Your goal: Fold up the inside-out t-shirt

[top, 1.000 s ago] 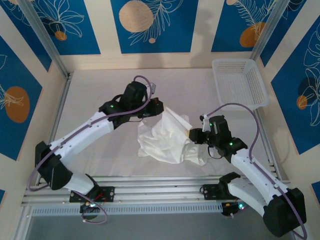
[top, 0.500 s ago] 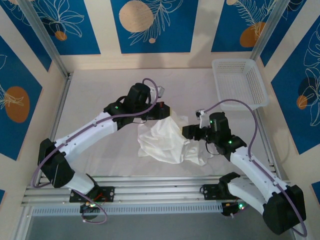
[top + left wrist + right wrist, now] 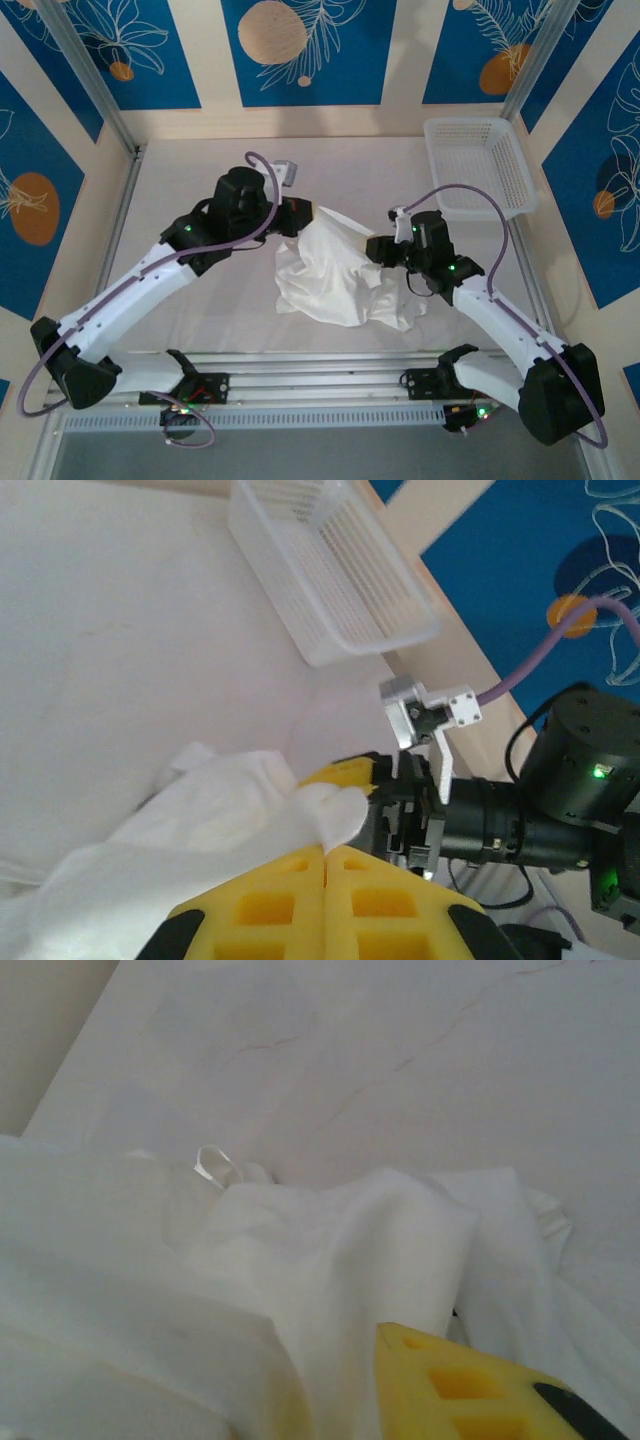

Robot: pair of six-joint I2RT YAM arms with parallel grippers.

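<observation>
Centre of the white surface [image 3: 190, 180] — a crumpled plain white cotton t-shirt [image 3: 335, 285] lies heaped between both arms. Left gripper [image 3: 303, 216] is clenched on its far edge, cloth raised there. Right gripper [image 3: 374, 250] is against the shirt's right side — grasping or released, cannot tell. White plastic lattice basket [image 3: 480, 165] sits far right.

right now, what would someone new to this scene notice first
A crumpled white t-shirt lies bunched in the middle of the table, between the two arms. The left gripper is shut on a fold of it, and the right gripper sits against the cloth's right side. A white lattice basket stands at the far right corner.
</observation>
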